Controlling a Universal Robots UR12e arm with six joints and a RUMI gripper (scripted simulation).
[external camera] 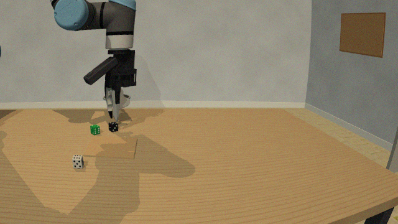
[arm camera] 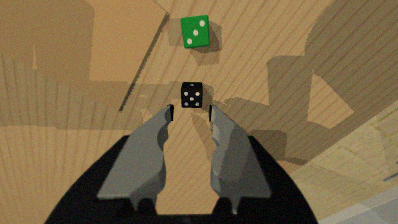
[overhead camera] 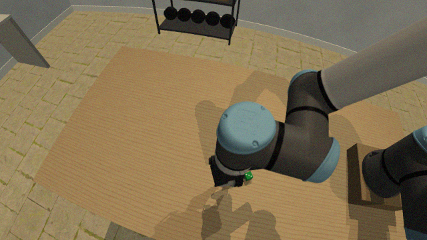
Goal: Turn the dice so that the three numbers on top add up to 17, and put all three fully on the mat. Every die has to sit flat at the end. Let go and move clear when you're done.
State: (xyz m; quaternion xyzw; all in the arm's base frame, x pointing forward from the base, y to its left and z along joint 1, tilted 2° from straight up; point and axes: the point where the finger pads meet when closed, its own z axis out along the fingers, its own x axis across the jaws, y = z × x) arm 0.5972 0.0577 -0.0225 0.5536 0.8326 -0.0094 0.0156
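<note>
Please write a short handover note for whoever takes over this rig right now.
Gripper: partly open, holding nothing, poised just above the black die, fingers straddling it in the wrist view.
Dice: the black die shows five on top; the green die beside it shows three; the white die sits apart, nearer the exterior camera, its top face too small to read.
Mat: the lighter patch between the dice; none of the three dice appears to lie on it.
Done: nothing visibly finished.
Left: turn the dice so the tops total 17, then place all three flat on the mat.
</note>
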